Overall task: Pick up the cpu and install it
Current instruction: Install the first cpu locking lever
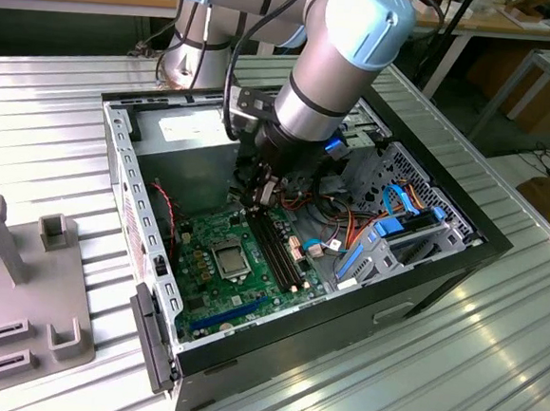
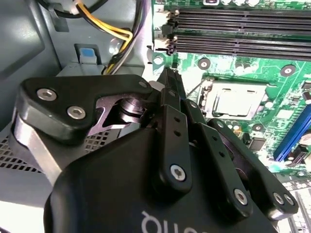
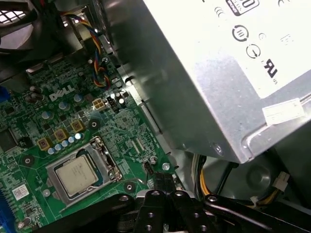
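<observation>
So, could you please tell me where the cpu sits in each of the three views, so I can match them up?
Exterior view: the cpu lies in its socket, mid-motherboard, below the gripper.
Second wrist view: the cpu lies beyond the gripper's black linkage.
First wrist view: the cpu lies in the metal-framed socket.
Shared landmark: the socket frame around the chip.

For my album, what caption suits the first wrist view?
The cpu sits in its socket on the green motherboard, beside the power supply.

Silver arm point(image 1: 327, 86), pale-blue caps, black tool point(image 2: 167, 80)
</observation>
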Tool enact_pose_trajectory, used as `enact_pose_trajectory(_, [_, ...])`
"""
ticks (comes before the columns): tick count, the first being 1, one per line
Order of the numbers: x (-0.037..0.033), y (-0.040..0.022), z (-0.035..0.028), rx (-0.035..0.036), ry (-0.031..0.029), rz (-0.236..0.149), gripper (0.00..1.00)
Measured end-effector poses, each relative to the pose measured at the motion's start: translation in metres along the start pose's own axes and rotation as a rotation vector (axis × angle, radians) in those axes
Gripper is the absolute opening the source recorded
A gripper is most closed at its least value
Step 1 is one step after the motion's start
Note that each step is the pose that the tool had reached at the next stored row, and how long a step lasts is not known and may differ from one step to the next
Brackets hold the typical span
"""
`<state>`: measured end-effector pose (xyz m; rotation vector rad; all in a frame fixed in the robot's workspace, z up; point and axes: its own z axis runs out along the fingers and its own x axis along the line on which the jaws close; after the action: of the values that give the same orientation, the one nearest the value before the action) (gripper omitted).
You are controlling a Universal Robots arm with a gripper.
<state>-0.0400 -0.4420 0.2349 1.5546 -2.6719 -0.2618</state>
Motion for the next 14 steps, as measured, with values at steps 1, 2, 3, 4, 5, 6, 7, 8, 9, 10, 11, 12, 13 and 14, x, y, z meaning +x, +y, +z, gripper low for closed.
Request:
enact_pose_trajectory(1, [0.0007, -0.0002, -0.0001, 0.0011, 0.0024, 0.000, 0.11])
enact_pose_trajectory(2, [0.0015, -0.0004, -0.0002, 0.0023, 0.0044, -0.001, 0.11])
enact_pose_trajectory(3, [0.0022, -0.0007, -0.0003, 0.0034, 0.0064, -0.001, 0.11])
enact_pose_trajectory(4, [0.0029, -0.0011, -0.0003, 0.0047, 0.0090, -0.002, 0.11])
enact_pose_trajectory(5, [0.0035, -0.0014, -0.0004, 0.0063, 0.0121, -0.003, 0.11])
enact_pose_trajectory(6, [0.0039, -0.0017, -0.0003, 0.0125, 0.0240, -0.006, 0.11])
enact_pose_trajectory(7, [0.0042, -0.0019, 0.0000, 0.0191, 0.0368, -0.008, 0.11])
enact_pose_trajectory(8, [0.0049, -0.0024, 0.0001, 0.0253, 0.0485, -0.011, 0.11])
enact_pose_trajectory(9, [0.0058, -0.0028, 0.0000, 0.0299, 0.0577, -0.014, 0.11])
enact_pose_trajectory(10, [0.0067, -0.0033, -0.0001, 0.0331, 0.0639, -0.017, 0.11])
enact_pose_trajectory(11, [0.0073, -0.0036, -0.0002, 0.0346, 0.0668, -0.019, 0.11])
enact_pose_trajectory(12, [0.0079, -0.0040, -0.0003, 0.0357, 0.0693, -0.021, 0.11])
enact_pose_trajectory(13, [0.0090, -0.0045, -0.0004, 0.0367, 0.0718, -0.024, 0.11])
enact_pose_trajectory(14, [0.0097, -0.0049, -0.0005, 0.0371, 0.0729, -0.026, 0.11])
